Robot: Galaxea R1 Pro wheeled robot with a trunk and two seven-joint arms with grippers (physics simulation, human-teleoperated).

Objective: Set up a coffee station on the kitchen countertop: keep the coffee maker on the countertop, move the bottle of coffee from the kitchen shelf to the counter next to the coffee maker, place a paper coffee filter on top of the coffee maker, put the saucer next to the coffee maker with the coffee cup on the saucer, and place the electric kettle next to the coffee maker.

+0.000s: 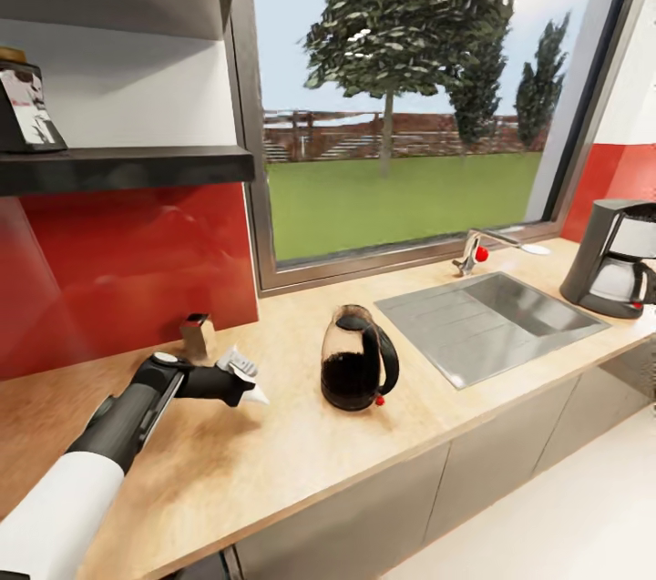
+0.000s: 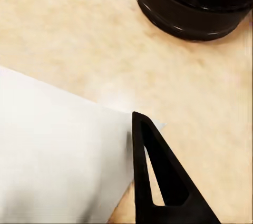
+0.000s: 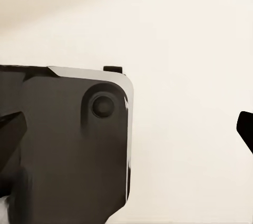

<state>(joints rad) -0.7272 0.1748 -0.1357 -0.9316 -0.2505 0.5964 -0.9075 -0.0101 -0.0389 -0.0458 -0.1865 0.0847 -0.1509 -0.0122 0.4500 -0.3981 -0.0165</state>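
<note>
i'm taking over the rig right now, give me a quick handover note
Left claw: shut on the paper coffee filter, low over the countertop just left of the electric kettle.
Right claw: fingertips at the edges of the right wrist view, open, holding nothing, facing down at the floor and the robot's own dark base.
Coffee maker stands on the counter at far right, beyond the sink. A bottle-like item sits on the shelf, probably the coffee.
Done: filter picked up.
Left: filter onto the maker, kettle and coffee beside it, saucer and cup.
</note>
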